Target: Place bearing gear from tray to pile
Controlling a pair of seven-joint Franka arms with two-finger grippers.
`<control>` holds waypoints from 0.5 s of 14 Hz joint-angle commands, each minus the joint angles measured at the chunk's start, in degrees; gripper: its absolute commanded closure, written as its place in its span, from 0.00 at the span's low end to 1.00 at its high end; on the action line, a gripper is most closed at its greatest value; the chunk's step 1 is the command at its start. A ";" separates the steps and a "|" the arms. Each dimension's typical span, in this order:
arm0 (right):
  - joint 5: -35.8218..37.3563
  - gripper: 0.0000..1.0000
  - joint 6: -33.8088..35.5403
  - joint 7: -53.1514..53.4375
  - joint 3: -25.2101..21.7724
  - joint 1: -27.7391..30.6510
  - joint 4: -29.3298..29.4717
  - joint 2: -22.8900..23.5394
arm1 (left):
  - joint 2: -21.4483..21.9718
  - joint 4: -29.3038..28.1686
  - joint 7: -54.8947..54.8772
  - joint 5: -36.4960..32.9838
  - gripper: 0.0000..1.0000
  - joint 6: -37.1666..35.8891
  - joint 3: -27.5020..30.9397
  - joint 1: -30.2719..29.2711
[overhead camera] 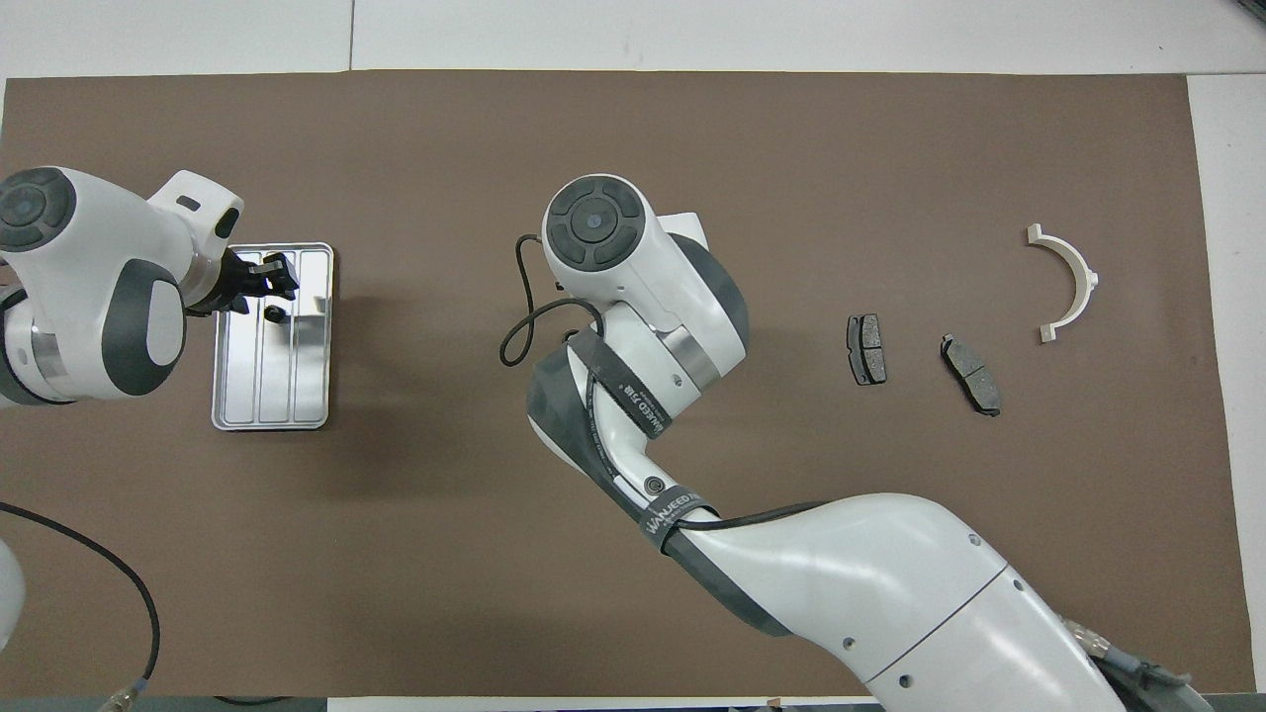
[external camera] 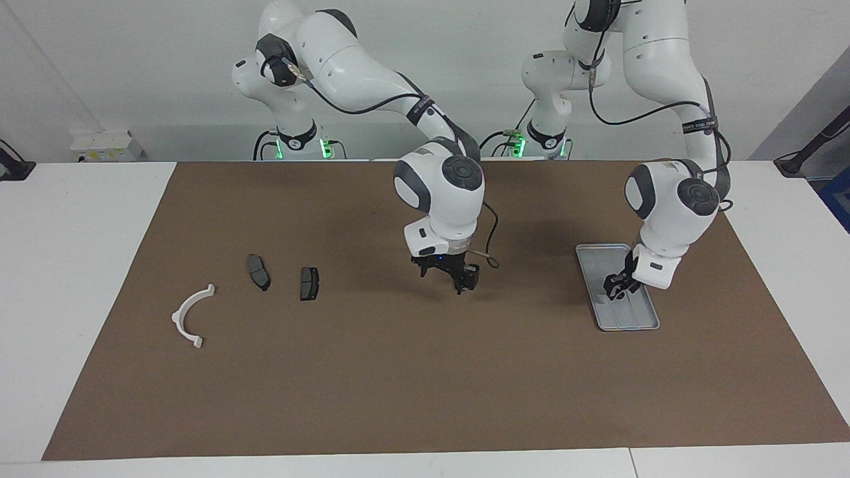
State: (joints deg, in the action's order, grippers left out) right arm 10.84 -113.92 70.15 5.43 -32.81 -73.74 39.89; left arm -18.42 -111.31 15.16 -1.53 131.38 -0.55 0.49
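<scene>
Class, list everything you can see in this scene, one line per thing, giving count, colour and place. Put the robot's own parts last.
Ridged rectangular silver metal tray: one, silver, toward the left arm's end of the mat.
Small round bearing gear: one visible, black, on the tray.
Flat brake pads: two, dark grey, toward the right arm's end.
Half-ring plastic bracket: one, white, beside the pads.
Mat: one, brown, on the white table.
Left gripper: black, over the tray.
Right gripper: black, open, low over the mat's middle.
</scene>
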 commanded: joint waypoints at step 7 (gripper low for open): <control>3.48 0.01 -2.00 -4.76 4.41 -1.21 3.60 4.31 | 1.02 -4.09 -0.57 -0.76 0.51 4.50 -0.24 -1.02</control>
State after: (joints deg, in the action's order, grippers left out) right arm 13.14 -114.78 66.78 8.46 -34.88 -72.47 42.02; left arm -18.42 -113.42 15.13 -1.53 133.92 -0.44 0.24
